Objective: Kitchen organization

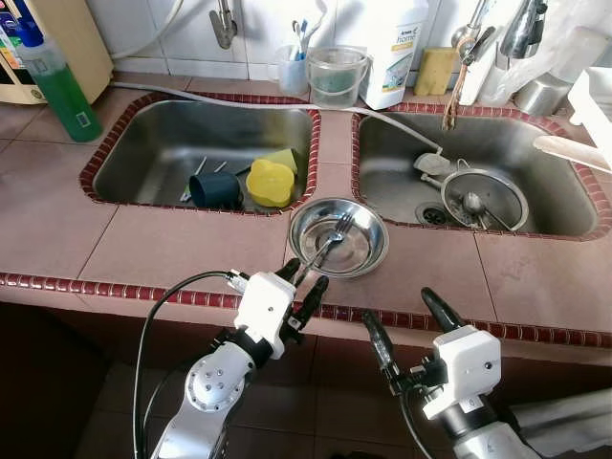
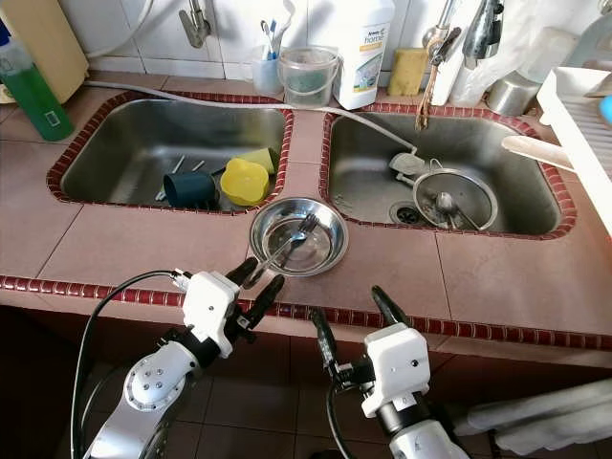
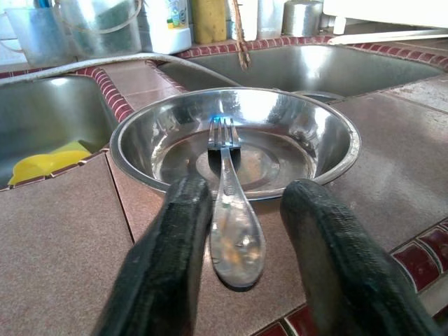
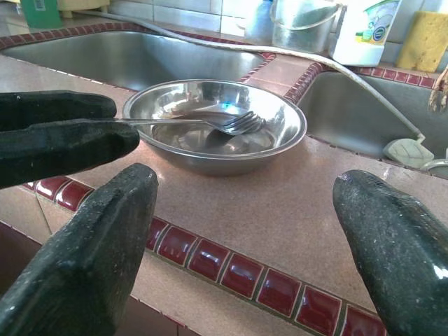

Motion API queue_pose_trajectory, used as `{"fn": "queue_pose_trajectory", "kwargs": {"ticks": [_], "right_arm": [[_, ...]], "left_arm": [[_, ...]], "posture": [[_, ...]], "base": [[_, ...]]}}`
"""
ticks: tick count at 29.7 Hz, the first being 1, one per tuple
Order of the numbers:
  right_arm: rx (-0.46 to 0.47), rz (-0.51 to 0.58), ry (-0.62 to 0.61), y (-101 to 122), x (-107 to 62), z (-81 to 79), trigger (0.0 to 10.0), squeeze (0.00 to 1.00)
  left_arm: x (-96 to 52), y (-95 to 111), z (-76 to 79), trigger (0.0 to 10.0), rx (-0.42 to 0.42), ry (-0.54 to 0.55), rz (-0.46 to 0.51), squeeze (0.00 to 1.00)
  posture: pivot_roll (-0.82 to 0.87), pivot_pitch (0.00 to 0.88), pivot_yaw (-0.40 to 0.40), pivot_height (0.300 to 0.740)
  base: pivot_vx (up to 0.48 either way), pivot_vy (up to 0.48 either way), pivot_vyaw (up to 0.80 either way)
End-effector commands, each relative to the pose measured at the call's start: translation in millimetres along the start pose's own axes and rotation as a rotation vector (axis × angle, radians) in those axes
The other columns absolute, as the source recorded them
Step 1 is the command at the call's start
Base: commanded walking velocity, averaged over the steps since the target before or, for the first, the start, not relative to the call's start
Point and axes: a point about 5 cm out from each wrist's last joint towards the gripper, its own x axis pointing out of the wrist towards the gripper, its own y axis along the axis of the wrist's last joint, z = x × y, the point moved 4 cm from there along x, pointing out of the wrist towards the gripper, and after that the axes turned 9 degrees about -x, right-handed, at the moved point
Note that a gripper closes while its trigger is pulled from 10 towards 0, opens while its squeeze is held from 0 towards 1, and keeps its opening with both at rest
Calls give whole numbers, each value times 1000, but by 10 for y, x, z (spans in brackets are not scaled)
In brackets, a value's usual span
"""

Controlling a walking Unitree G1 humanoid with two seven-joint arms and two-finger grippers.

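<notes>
Left gripper (image 1: 304, 283) at the counter's near edge, fingers slightly spread around the handle of a fork (image 3: 229, 203), not yet pinching. Fork lying with tines in a steel bowl (image 1: 359, 251) on the tiled strip between two sinks, handle sticking out over the near rim. Best closed squarely on the handle, then lifted gently so the bowl stays put. Right gripper (image 1: 406, 330) wide open, hovering at the counter edge to the right. Left sink (image 1: 153, 143) holding a yellow cup (image 1: 270, 184) and a dark mug (image 1: 213, 189); green bottle (image 1: 57, 86) far left.

A pinkish tiled counter (image 1: 163, 244) with two sinks carries a steel bowl (image 1: 363, 251) near its front edge
</notes>
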Motion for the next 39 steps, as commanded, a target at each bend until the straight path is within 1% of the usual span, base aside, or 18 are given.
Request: {"fn": "queue_pose_trajectory", "kwargs": {"ticks": [1,32,34,35,37,39], "right_arm": [[5,8,6,38,-13,-17,10000,0],[11,4,14,31,-24,-37,10000,0],[10,3,14,30,-25,-37,10000,0],[10,2,13,29,-26,-37,10000,0],[9,2,12,28,-25,-35,10000,0],[9,2,13,28,-23,-34,10000,0]], "left_arm": [[-1,-17,-1,0,-1,-1,-6,0],[-2,35,6,0,-14,-3,13,0],[2,61,4,0,-16,-1,23,0],[5,124,-6,0,-42,8,53,0],[16,180,-22,0,-74,19,74,0],[25,198,-28,0,-69,19,77,0]], "posture": [[-254,173,5,740],[-249,177,2,740],[-249,177,2,740],[-249,177,2,740],[-251,177,1,740],[-251,177,1,740]], "base": [[0,0,0],[0,0,0],[0,0,0],[0,0,0],[0,0,0],[0,0,0]]}}
